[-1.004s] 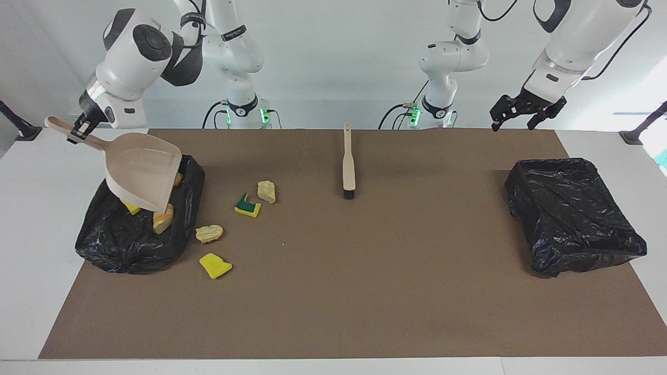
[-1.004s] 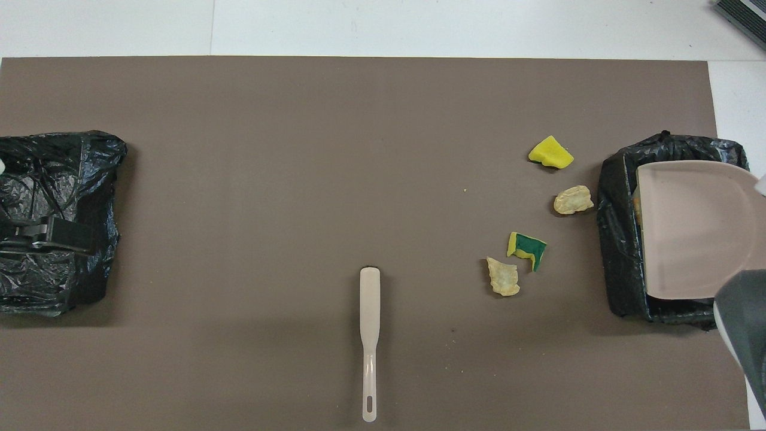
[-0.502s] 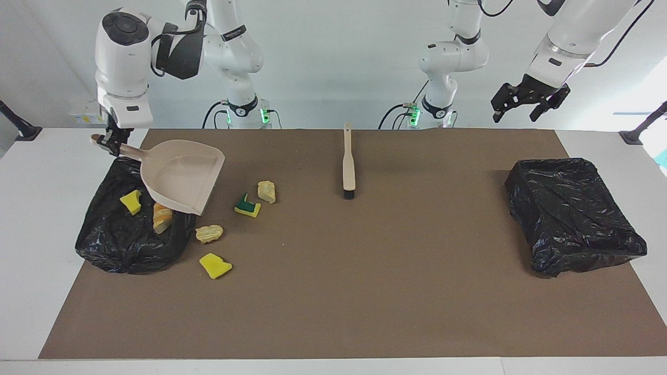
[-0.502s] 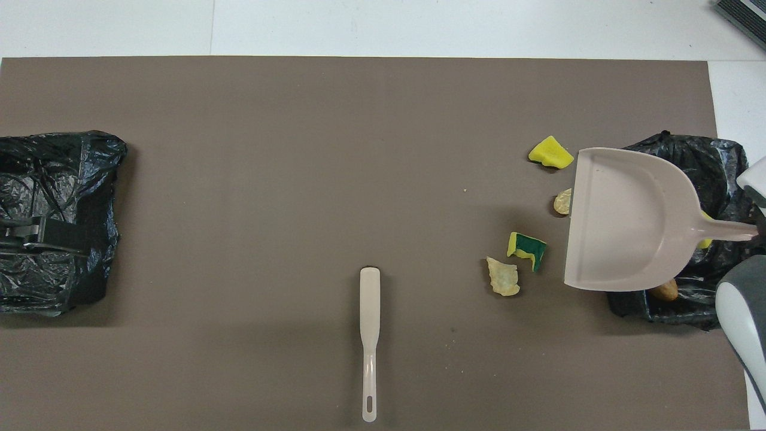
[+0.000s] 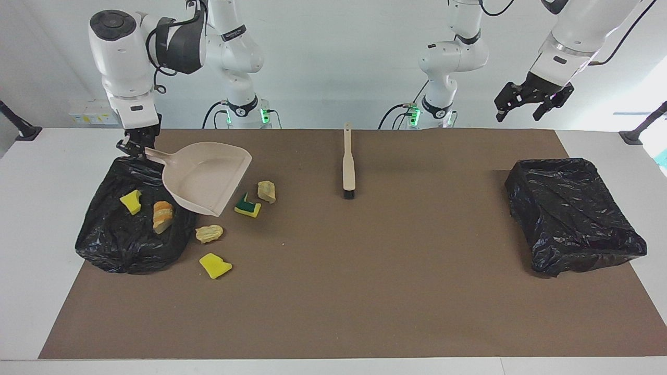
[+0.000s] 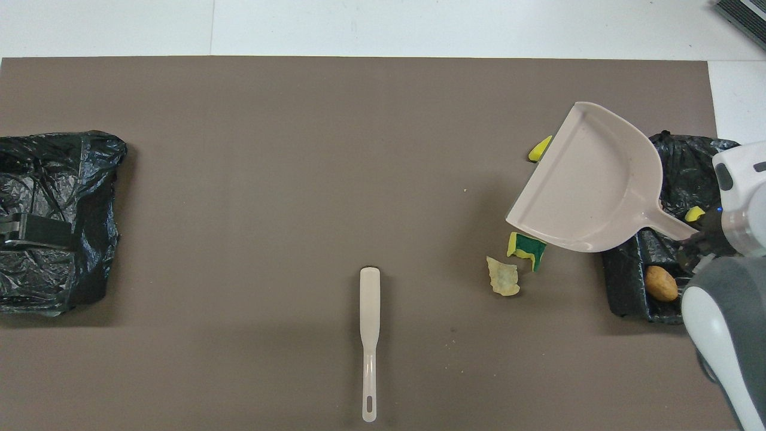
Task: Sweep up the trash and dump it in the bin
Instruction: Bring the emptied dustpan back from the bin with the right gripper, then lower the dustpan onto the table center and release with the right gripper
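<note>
My right gripper (image 5: 136, 147) is shut on the handle of the beige dustpan (image 5: 206, 177), which hangs empty and about level over the mat beside the black bin (image 5: 120, 245) at the right arm's end. A yellow chunk (image 5: 131, 201) and an orange-brown lump (image 5: 162, 216) lie in that bin. On the mat beside it lie two pale lumps (image 5: 209, 233) (image 5: 267, 191), a yellow sponge (image 5: 214, 265) and a green-backed sponge (image 5: 247, 207). In the overhead view the dustpan (image 6: 589, 179) covers one pale lump. My left gripper (image 5: 534, 99) is open and empty, up over the other bin.
A second black-bagged bin (image 5: 573, 213) stands at the left arm's end. The beige brush (image 5: 348, 166) lies on the brown mat near the robots, midway between the arms, bristles pointing away from them.
The dustpan was tilted over the bin; it has levelled out and swung away from the bin, over the scraps on the mat. The left gripper has risen slightly.
</note>
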Robot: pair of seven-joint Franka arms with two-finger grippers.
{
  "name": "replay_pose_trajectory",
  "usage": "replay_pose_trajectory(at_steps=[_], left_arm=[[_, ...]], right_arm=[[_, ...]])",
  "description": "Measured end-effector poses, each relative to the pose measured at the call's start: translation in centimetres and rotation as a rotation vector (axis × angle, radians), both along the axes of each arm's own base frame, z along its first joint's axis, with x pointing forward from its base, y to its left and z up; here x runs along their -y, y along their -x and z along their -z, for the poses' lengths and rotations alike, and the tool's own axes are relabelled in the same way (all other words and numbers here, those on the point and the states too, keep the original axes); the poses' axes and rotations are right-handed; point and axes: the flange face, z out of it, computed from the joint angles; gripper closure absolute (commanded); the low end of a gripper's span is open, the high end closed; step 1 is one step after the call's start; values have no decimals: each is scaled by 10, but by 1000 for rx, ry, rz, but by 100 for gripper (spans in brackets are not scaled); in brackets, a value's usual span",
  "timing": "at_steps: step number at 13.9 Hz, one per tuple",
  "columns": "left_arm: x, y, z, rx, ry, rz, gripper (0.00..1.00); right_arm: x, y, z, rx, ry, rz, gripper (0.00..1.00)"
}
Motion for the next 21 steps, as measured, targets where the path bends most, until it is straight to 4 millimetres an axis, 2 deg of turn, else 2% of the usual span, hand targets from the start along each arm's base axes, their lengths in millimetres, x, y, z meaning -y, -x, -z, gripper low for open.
replay_pose_trajectory(at_steps=[5, 9, 12, 14, 18, 21], left_arm=[[-1, 0, 0, 1, 1, -2, 0], [0, 1, -1, 3, 1, 1, 0], [1, 3, -4, 8, 1, 2, 0], [0, 4, -5, 13, 2, 0, 0], [-3, 3, -6, 16, 3, -4, 0], [-3, 3, -6, 17, 3, -4, 0]], right_arm=[[-60, 2, 9, 38, -100, 396, 100], [-132, 0, 14, 31, -162, 647, 100], [-185, -11, 24, -16, -224, 755, 100], [-231, -22, 40, -59, -236, 775, 100], [-324, -35, 88, -115, -197, 877, 100], [-368, -55, 117, -136, -191, 952, 100]])
